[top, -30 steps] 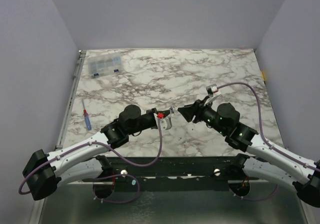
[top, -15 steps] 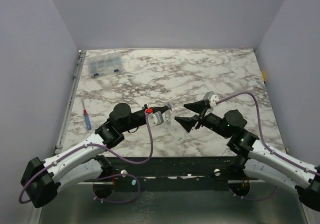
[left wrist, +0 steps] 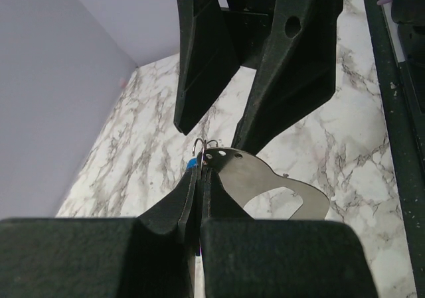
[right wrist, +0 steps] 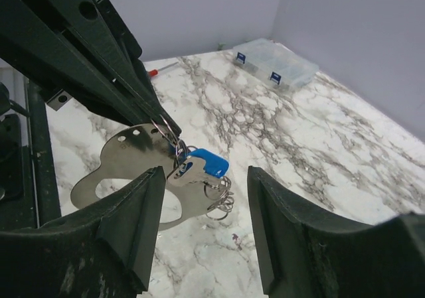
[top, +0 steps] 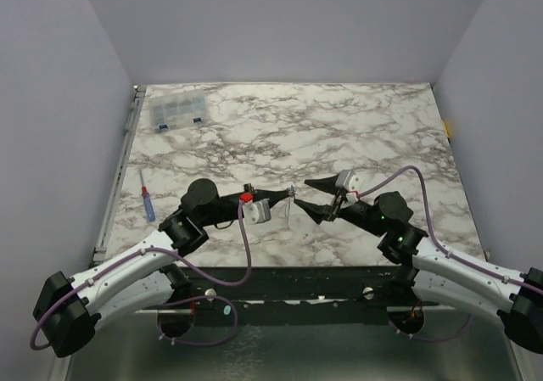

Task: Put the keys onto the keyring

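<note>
left fingers point(left wrist: 169, 212): clenched tight on the keyring, tips pinching it at the top of the bunch.
right fingers point(right wrist: 129, 231): released, spread wide, gripping nothing. One sits either side of the hanging bunch; whether a tip touches the metal, cannot tell.
keyring point(left wrist: 206, 144): thin silvery wire loops poking out just past the left fingertips. It is held between the two arms over the near-centre tabletop point(top: 356, 135).
tag point(right wrist: 207, 162): small blue oblong plastic, hanging on the ring just below the pinch.
keys point(right wrist: 133, 158): flat pale silver metal with small punched holes and a big cutout. A smaller flat piece overlaps the front under the tag, and all hang from the ring. A little stack of extra rings dangles beside them.
screwdriver point(top: 147, 203): blue handle, lying at the left edge of the tabletop, well apart.
box point(top: 176, 109): clear compartment box in the far left corner.
change: a second ago the right fingers were narrow and already close; half a second ago spread, with a gap to the left tips. Now they have slid in beside the left fingertips, and the left hand has turned a little.
</note>
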Controlling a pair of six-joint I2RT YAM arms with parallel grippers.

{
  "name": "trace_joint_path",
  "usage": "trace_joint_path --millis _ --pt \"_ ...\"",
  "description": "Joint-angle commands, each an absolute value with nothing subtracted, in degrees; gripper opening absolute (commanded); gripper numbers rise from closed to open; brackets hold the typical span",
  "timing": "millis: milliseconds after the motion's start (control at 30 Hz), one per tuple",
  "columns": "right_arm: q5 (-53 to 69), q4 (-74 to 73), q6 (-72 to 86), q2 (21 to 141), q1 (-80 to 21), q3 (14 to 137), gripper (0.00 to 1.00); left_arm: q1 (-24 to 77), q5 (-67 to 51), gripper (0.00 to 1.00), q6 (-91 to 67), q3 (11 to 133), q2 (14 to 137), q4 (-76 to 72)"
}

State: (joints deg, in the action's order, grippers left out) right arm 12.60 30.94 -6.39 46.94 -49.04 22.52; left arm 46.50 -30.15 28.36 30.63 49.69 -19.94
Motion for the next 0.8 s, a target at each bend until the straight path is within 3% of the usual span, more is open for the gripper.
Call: trace_joint_path --millis 0,767 --pt "15.33 36.14 -8.79 47.41 -49.35 22.32 0.58 46.17 -34.85 0.0 27.78 30.15 48.64 -22.6" --pt "21.61 34.82 -8.3 49.2 -49.31 25.03 0.32 46.14 -35.32 0.0 27.6 30.06 48.77 -22.96"
